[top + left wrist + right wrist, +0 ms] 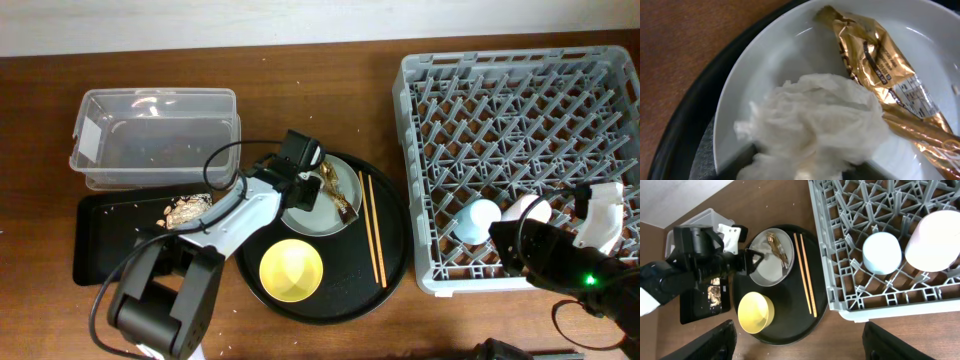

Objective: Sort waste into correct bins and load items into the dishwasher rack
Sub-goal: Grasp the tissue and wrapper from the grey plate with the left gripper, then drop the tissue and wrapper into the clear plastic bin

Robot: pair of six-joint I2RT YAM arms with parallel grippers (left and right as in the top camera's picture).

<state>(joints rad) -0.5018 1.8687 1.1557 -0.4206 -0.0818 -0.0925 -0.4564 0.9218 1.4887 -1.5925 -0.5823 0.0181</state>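
My left gripper [306, 182] is down on the pale grey-green plate [318, 212], closing on the crumpled white tissue [815, 125], which lies between its jaws on the plate [770, 55]. A shiny gold-brown wrapper [880, 60] lies beside the tissue. The yellow bowl [291, 270] and the wooden chopsticks [372, 228] sit on the round black tray. The blue cup [478, 221] and the pink cup [527, 210] stand in the grey dishwasher rack [520, 90]. My right gripper [800, 345] is open and empty, high above the rack's front corner.
The clear tub [150, 135] stands at the back left. In front of it the shallow black tray [110, 250] holds brownish scraps [186, 209]. The round black tray [390, 270] lies between it and the rack. My right arm [560, 262] overhangs the rack's front edge.
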